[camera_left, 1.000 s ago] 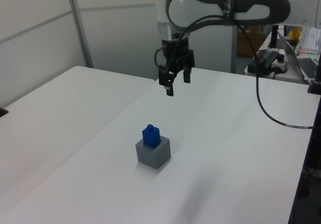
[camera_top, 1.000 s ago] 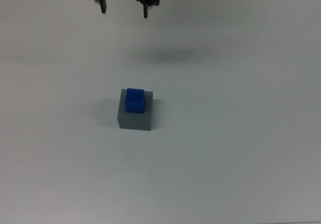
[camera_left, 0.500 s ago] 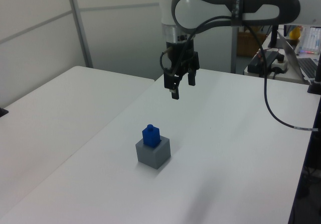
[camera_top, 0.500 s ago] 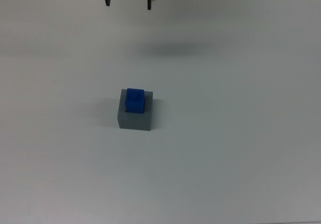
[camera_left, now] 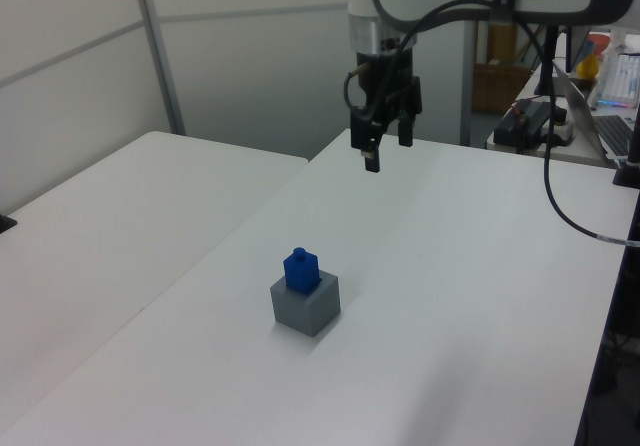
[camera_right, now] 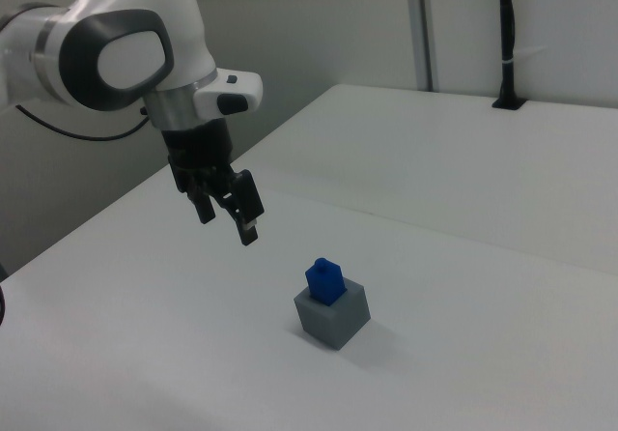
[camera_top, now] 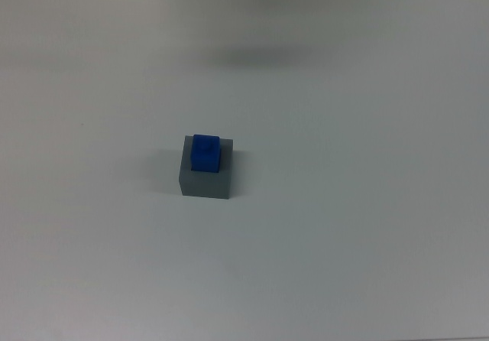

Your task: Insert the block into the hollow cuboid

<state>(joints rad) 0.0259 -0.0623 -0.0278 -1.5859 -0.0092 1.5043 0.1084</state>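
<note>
Block (camera_left: 300, 269) seated in cuboid (camera_left: 306, 304), task apparently complete; end effector (camera_left: 386, 149) open, empty, raised well clear above tabletop (camera_left: 460, 296).

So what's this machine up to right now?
A robot arm's gripper hangs open and empty above the white table, well away from the only two objects. The blue block sits upright in the recess of the grey hollow cuboid, its upper part poking out. Nothing is touching either one, so the job looks finished.
</note>
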